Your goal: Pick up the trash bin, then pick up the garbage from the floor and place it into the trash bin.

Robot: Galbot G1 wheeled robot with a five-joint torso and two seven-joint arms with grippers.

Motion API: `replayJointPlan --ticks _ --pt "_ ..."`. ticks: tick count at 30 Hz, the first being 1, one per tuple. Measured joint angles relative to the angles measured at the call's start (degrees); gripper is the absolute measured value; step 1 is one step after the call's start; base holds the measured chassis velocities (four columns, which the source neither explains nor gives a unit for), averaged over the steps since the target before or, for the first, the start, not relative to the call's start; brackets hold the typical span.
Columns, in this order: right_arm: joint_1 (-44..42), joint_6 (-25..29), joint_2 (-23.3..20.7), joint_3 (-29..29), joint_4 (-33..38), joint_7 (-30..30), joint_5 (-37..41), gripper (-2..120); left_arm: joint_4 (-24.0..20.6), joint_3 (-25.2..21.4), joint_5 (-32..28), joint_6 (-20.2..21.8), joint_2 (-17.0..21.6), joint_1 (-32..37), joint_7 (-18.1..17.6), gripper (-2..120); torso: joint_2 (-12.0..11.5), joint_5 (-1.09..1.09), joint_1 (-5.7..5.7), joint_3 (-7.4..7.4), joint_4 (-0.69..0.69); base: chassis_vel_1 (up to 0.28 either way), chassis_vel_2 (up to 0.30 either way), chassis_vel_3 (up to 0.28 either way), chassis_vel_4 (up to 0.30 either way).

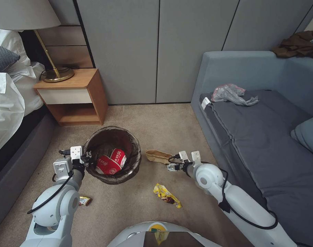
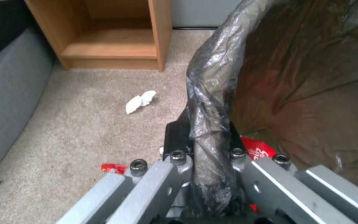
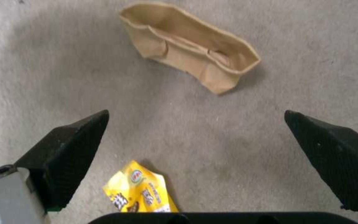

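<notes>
The trash bin stands on the carpet ahead of me, a round bucket lined with a dark bag, with a crushed red-and-white cup inside. My left gripper is shut on its near-left rim, one finger inside the bag and one outside. My right gripper hovers open over the carpet, its fingers spread wide. A tan paper bag lies just beyond it and a yellow snack wrapper just under it. In the head view the tan bag lies right of the bin and the yellow wrapper nearer me.
A small wrapper lies by my left arm. A white scrap and a red scrap lie left of the bin. A wooden nightstand with a lamp and the bed stand at the left, a grey sofa at the right.
</notes>
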Motion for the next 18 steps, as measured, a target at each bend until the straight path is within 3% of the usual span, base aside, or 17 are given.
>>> replayJointPlan --ticks 11,18 --pt "-1.17 0.29 0.96 -4.24 -4.9 -6.07 -6.77 100 0.84 0.62 0.63 -0.1 -0.34 -0.64 0.15 0 0.0 -0.01 0.0 0.0 -0.01 0.0 0.0 0.0 0.0" --pt "-0.52 0.34 1.74 -8.81 -7.62 -6.64 -9.04 100 1.12 0.48 0.72 -0.2 -0.29 -0.65 0.37 0 0.0 -0.01 0.0 0.0 0.0 0.0 0.0 0.0 0.0"
